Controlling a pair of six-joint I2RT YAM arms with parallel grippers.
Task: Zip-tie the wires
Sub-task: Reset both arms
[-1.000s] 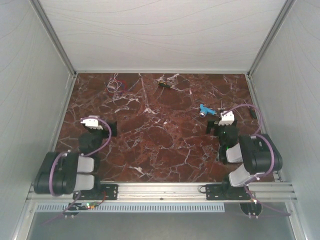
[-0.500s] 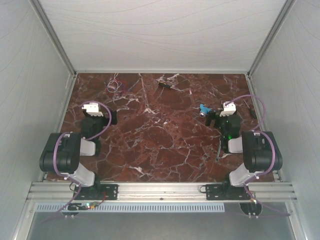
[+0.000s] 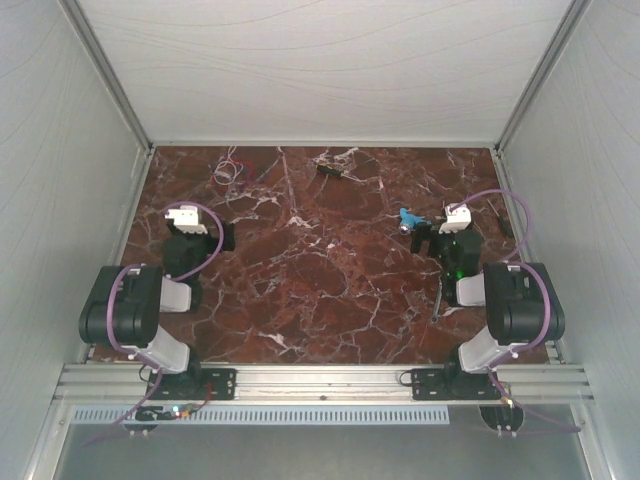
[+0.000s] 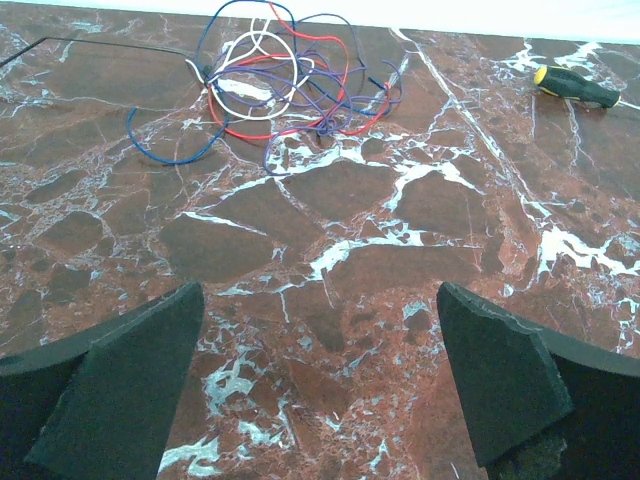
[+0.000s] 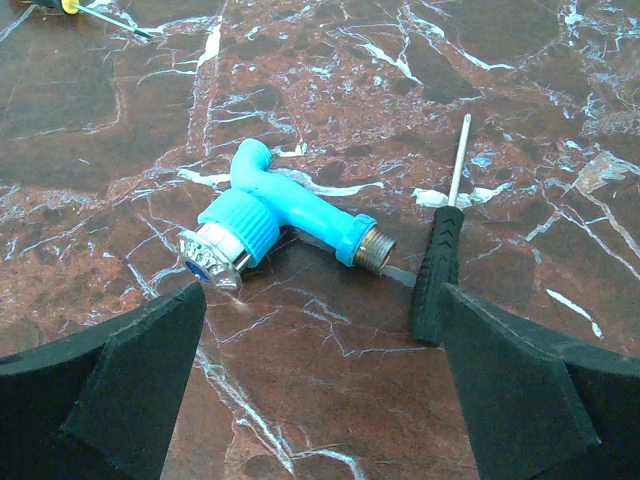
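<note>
The wires (image 4: 275, 85) are a loose tangle of thin blue, purple, red and white loops, lying at the far left of the marble table (image 3: 320, 290). In the top view the wires (image 3: 230, 168) are small. My left gripper (image 4: 320, 390) is open and empty, well short of the wires, with bare marble between its pads. In the top view my left gripper (image 3: 195, 235) is at the left side. My right gripper (image 5: 320, 385) is open and empty, low over the table at the right (image 3: 448, 238).
A blue plastic tap (image 5: 285, 215) and a black-handled screwdriver (image 5: 440, 270) lie just ahead of my right gripper. A yellow-and-black screwdriver (image 4: 575, 88) lies at the far middle. A thin black strip (image 3: 440, 295) lies near the right arm. Enclosure walls surround the table.
Both arms have lifted from their folded pose and carried the grippers a little farther from the bases. Over the last half second almost nothing has moved.
</note>
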